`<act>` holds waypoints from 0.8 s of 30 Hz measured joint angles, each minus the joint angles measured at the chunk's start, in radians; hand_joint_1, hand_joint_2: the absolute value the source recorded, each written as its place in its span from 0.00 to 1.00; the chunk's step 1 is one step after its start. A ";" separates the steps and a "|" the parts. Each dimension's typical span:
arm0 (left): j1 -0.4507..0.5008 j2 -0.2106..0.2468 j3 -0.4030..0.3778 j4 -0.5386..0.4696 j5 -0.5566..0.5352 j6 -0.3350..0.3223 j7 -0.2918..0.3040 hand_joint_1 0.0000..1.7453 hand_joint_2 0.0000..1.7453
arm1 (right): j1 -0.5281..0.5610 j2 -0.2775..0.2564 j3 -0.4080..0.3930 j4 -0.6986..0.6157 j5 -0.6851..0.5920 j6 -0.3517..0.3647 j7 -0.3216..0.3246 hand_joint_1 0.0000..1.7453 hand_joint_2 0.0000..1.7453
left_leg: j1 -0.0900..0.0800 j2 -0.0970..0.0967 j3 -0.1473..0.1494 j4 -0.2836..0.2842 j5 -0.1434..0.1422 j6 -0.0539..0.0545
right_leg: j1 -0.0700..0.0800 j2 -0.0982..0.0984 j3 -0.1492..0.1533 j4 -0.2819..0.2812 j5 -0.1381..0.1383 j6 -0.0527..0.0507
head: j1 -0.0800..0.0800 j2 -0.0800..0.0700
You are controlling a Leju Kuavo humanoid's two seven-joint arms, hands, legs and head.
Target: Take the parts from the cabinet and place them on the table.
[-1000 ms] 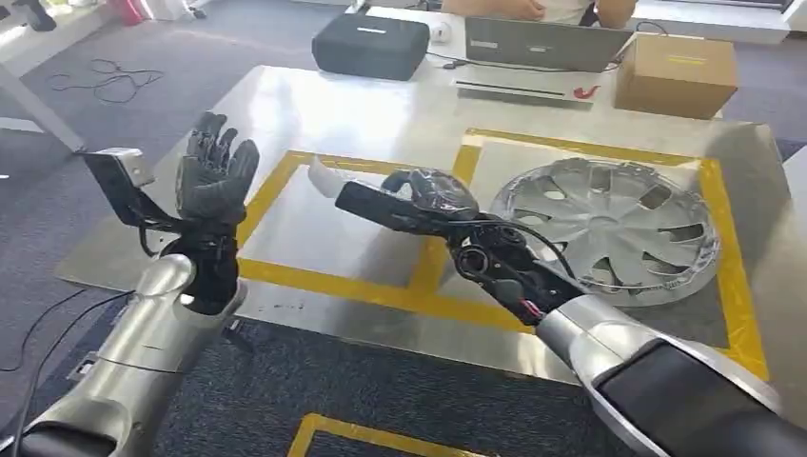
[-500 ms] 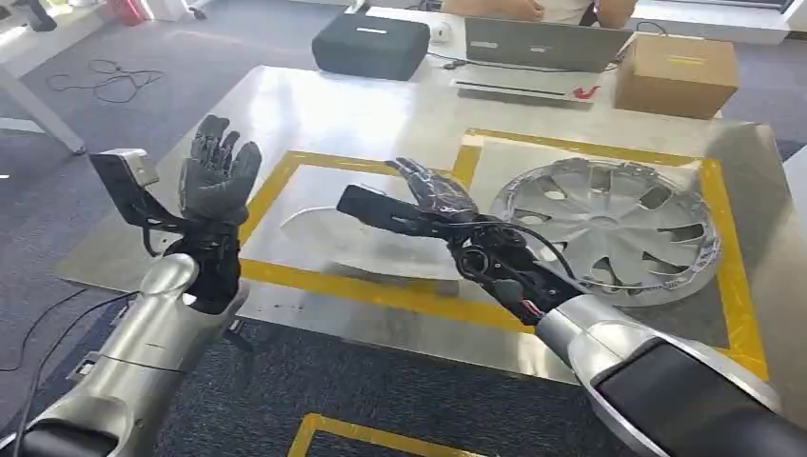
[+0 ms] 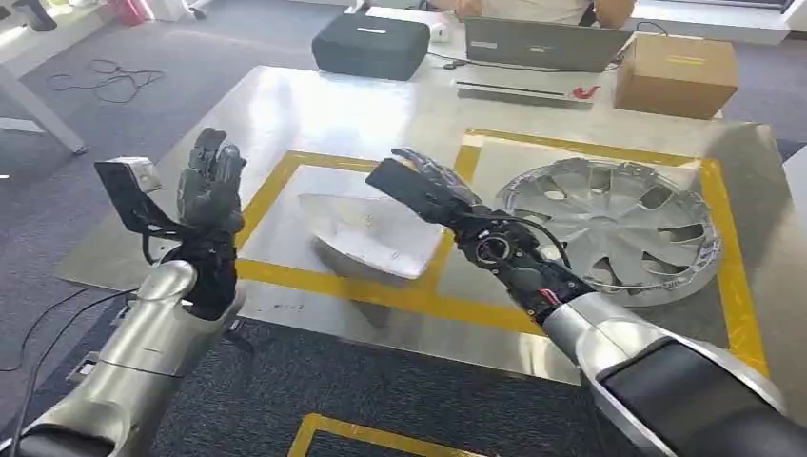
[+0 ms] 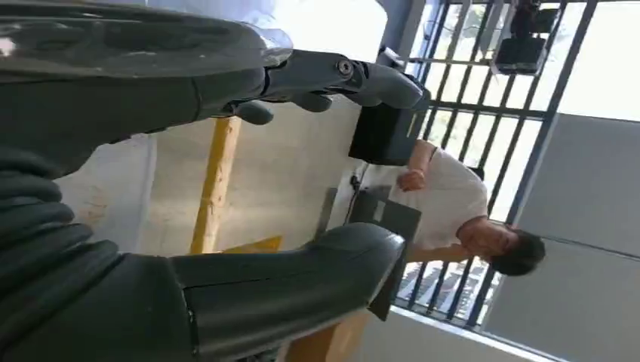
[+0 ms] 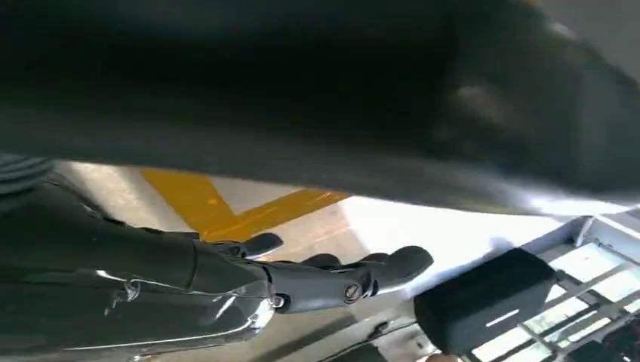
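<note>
The silver shell-shaped part (image 3: pixel 366 233) lies on the table (image 3: pixel 314 105), inside the left yellow-taped square, long axis running from the table's far-left toward its near edge. Right hand (image 3: pixel 428 186) hovers above it, fingers spread, empty. Left hand (image 3: pixel 211 181) is raised, fingers apart.

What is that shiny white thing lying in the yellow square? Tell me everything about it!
The silvery-white part looks like a smooth curved shell, maybe plastic or painted metal, wide at one end and narrowing toward the other. It lies loose on the metal table, inside the left yellow-taped square, its near edge close to the tape. The right hand hovers just above with fingers spread, not holding it.
</note>
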 joint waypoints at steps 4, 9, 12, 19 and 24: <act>0.021 0.011 0.006 -0.003 0.000 0.002 0.009 0.00 0.00 | 0.042 -0.020 -0.050 -0.062 -0.104 0.035 -0.007 0.00 0.00 | 0.000 0.000 0.000 0.000 0.000 0.000 | 0.000 0.000 0.000 0.000 0.000 0.000 | 0.000 0.000; 0.032 0.022 0.008 -0.012 -0.004 0.009 0.012 0.00 0.00 | 0.078 -0.042 -0.094 -0.130 -0.148 0.045 -0.003 0.00 0.00 | 0.000 0.000 0.001 0.000 0.000 0.000 | 0.000 0.000 0.001 0.000 0.000 0.000 | 0.000 0.000; 0.047 0.030 0.009 -0.026 -0.007 0.020 0.027 0.00 0.00 | 0.127 -0.068 -0.112 -0.216 -0.238 0.053 0.050 0.00 0.00 | 0.000 0.000 0.003 0.000 0.000 0.000 | 0.000 0.000 0.002 0.000 0.000 0.000 | 0.000 0.000; 0.082 0.050 0.027 -0.054 -0.010 0.021 0.038 0.00 0.00 | 0.247 -0.142 -0.131 -0.438 -0.316 0.054 0.134 0.00 0.00 | 0.000 0.000 0.003 0.000 0.000 0.000 | 0.000 0.000 0.003 0.000 -0.001 0.000 | 0.000 0.000; 0.105 0.058 0.032 -0.076 -0.012 0.029 0.040 0.00 0.00 | 0.335 -0.197 -0.145 -0.632 -0.320 0.021 0.187 0.00 0.00 | 0.000 0.000 0.004 0.000 0.000 0.000 | 0.000 0.000 0.003 0.000 -0.001 0.000 | 0.000 0.000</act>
